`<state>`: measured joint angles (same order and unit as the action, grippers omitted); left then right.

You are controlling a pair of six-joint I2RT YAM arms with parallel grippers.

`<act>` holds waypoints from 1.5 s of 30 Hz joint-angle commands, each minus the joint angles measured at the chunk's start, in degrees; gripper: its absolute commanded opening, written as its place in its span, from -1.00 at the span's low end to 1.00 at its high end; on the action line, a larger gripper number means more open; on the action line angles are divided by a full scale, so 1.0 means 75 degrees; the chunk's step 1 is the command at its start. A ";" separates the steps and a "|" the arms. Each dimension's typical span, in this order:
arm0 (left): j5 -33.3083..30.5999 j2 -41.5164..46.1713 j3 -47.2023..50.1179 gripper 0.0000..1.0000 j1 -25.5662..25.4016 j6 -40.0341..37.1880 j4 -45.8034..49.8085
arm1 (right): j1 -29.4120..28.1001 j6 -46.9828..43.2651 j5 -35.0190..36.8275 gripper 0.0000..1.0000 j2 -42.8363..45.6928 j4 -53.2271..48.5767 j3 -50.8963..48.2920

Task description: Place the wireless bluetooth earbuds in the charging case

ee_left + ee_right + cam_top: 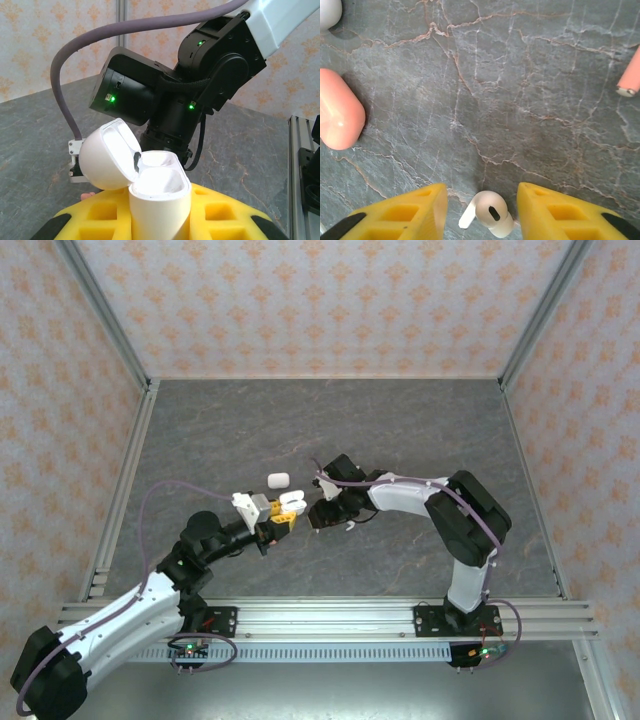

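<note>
- Your target earbud (pixel 490 215) is white, with a rounded head, a dark oval slot on its face and a short stem pointing left. It lies on the grey marbled table (pixel 520 100).
- Your right gripper (pixel 482 192) straddles it. The yellow fingers (pixel 405 215) stand apart, one on each side, with the bud low between them.
- You have a visible gap between the stem tip and the left-hand finger. The bud's head sits just beside the other finger, and I can't tell if they touch. No clamp on it.
- Your left gripper (pixel 160 222) is closed on the white charging case (pixel 160 195), which stands upright in the yellow fingers. The lid (pixel 107 155) is flipped open to the left and both wells face up.
- In the top view the held case sits just left of your right gripper, mid-table.
- A pink case (pixel 337 115) lies on the table to the left in the right wrist view. A pink earbud stem (pixel 629 75) pokes in at the right edge.
- A second white case (pixel 278 480) lies on the table just beyond the held one.
</note>
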<state>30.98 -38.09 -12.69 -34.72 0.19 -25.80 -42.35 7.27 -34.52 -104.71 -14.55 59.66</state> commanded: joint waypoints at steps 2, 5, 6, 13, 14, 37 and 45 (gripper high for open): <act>-0.0086 0.0004 -0.0217 -1.00 0.0091 -0.0013 0.0068 | -0.0048 -0.0026 0.0033 -0.22 0.0035 -0.0471 -0.0254; -0.0087 0.0002 -0.0218 -1.00 0.0094 -0.0025 0.0081 | -0.0061 -0.0021 0.0021 -0.27 0.0008 -0.0472 -0.0288; -0.0088 0.0004 -0.0227 -1.00 0.0094 -0.0019 0.0099 | -0.0061 -0.0014 0.0010 -0.28 0.0012 -0.0463 -0.0301; -0.0076 0.0003 -0.0230 -1.00 0.0094 -0.0025 0.0115 | -0.0084 0.0024 -0.0066 -0.33 0.0067 -0.0393 -0.0407; -0.0062 0.0004 -0.0229 -1.00 0.0093 -0.0022 0.0113 | -0.0093 0.0018 -0.0081 -0.32 0.0089 -0.0393 -0.0413; -0.0012 -0.0188 -0.0334 -1.00 0.0094 0.0084 0.0063 | -0.0119 0.0321 0.0866 -0.52 0.1866 0.0791 -0.1329; 0.0203 -0.0787 -0.0569 -1.00 0.0094 0.0161 -0.0125 | -0.0119 -0.0007 0.1991 -0.51 0.3964 0.0636 -0.1859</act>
<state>31.16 -43.13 -14.55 -34.72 0.64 -24.27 -43.05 8.75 -24.14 -77.32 -10.07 47.00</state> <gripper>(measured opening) 0.213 0.241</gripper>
